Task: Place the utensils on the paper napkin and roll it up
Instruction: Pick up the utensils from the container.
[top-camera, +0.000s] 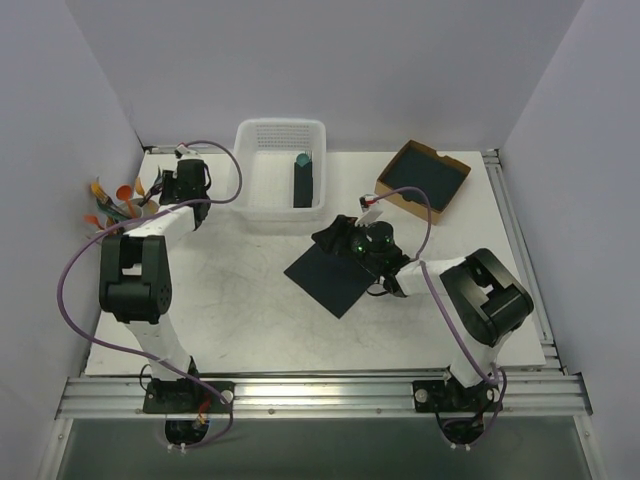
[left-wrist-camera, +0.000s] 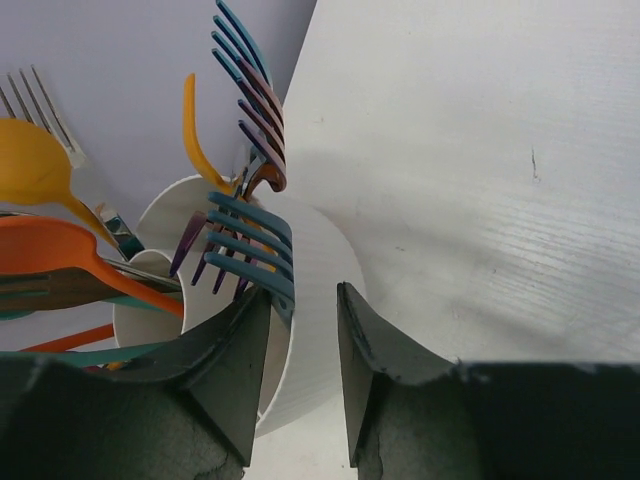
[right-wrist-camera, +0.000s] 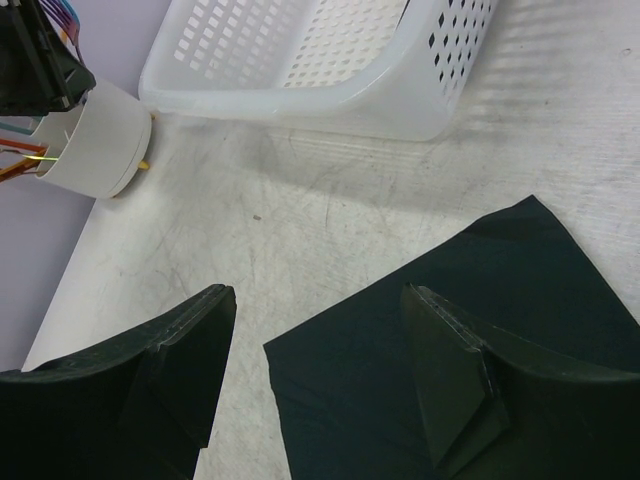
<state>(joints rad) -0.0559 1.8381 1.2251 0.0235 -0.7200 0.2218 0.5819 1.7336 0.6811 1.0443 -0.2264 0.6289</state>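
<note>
A white table (top-camera: 230, 300) boxed in by pale lavender walls, seen from above. The paper napkin (top-camera: 335, 278) lies flat and unrolled near the middle, a dark square turned corner-on, just in front of a white slotted basket (top-camera: 242, 170). A dark roll with a teal tip (top-camera: 303, 180) lies inside the basket, and to the right a cardboard box (top-camera: 392, 192) holds more dark sheets. The right gripper (top-camera: 335, 240) hangs over the napkin's far corner. The left gripper (top-camera: 152, 195) reaches to the far left edge of the table. There the orange utensils (top-camera: 122, 193) stand among other coloured cutlery, well apart from the napkin.

Left wrist camera: the left gripper (left-wrist-camera: 303, 295) is poised at the rim of a white cup (left-wrist-camera: 325, 255) crammed with cutlery. Its fingers (left-wrist-camera: 235, 380) stand apart with a narrow gap, and the cup's wall shows through it. The tines of a teal fork (left-wrist-camera: 250, 245) end right at the tip of the left-hand finger; whether they touch cannot be told. An orange spoon (left-wrist-camera: 50, 245) rests further left in the cup, clear of the jaws, below a yellow spoon (left-wrist-camera: 30, 160).

Right wrist camera: the right gripper (right-wrist-camera: 318, 292) has its fingers (right-wrist-camera: 180, 370) spread wide with nothing pinched. One corner of the napkin (right-wrist-camera: 540, 300) lies on the table between them. The basket (right-wrist-camera: 330, 60) sits beyond. At the upper left the cup (right-wrist-camera: 95, 150) stands under the dark left gripper (right-wrist-camera: 30, 60).
</note>
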